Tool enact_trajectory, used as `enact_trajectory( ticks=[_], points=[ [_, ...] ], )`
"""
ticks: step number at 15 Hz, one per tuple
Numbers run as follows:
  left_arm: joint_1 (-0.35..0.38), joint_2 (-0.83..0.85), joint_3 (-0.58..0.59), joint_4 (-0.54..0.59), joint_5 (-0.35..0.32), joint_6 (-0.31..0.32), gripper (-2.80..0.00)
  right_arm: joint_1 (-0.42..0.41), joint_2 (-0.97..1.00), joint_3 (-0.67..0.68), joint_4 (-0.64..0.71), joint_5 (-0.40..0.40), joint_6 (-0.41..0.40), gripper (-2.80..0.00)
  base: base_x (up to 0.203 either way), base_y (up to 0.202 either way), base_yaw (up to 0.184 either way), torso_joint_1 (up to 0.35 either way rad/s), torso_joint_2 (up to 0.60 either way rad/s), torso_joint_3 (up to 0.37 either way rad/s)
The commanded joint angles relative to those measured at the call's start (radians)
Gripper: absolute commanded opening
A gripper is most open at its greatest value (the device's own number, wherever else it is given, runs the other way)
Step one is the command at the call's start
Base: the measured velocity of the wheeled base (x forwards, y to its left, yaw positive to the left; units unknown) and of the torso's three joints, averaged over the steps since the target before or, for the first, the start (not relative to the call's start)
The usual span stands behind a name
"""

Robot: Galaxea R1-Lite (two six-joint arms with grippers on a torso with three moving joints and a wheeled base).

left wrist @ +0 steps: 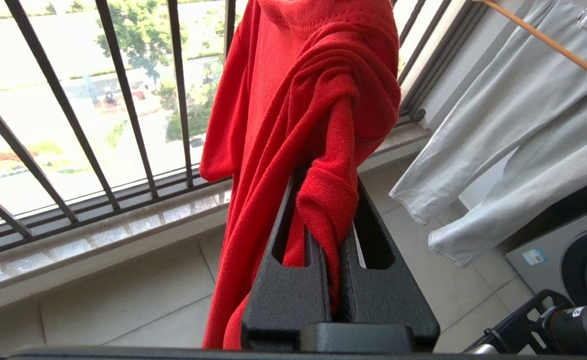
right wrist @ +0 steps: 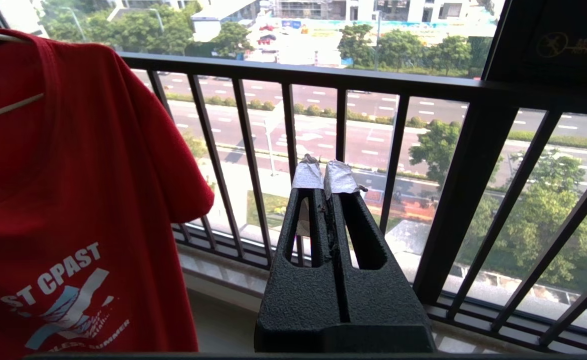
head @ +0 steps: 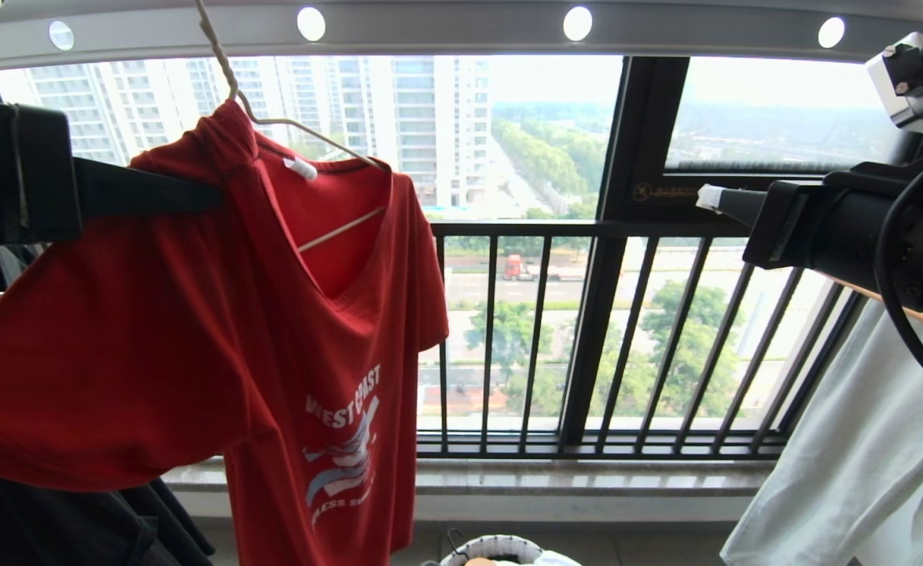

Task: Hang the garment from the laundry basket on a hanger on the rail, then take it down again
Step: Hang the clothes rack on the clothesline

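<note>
Your left gripper (left wrist: pixel 323 220) has its fingers clamped on the shoulder of the red T-shirt (head: pixel 194 330), at ten o'clock in the head view. Ease that bunched shoulder over the wire hanger (head: pixel 304 134) end. The right gripper (right wrist: pixel 326 177) idles, fingers together.

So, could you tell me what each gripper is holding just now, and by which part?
The left gripper is shut on the red T-shirt, pinching bunched fabric at its shoulder beside the collar. The right gripper is shut and holds nothing.

laundry basket (head: pixel 493 548) cut off at frame edge, hanger (head: pixel 273 118) hook top cropped
</note>
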Motion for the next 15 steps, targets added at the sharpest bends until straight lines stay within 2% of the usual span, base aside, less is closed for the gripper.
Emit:
enact_trajectory(
  ticks=[1,11,15],
  points=[
    [0.0,0.028,0.042,-0.078,0.016,-0.004,-2.8,0.0,0.002,0.0,-0.002,-0.001,0.0,-2.8,0.0,0.0,0.0,0.0,0.0,0.0],
    [-0.001,0.084,0.067,-0.123,0.031,-0.002,-2.8,0.0,0.0,0.0,-0.004,-0.001,0.0,-2.8,0.0,0.0,0.0,0.0,0.0,0.0],
    [-0.004,0.093,0.16,-0.306,0.031,-0.002,-2.8,0.0,-0.002,0.0,-0.004,0.001,0.001,-2.8,0.0,0.0,0.0,0.0,0.0,0.0]
  ],
)
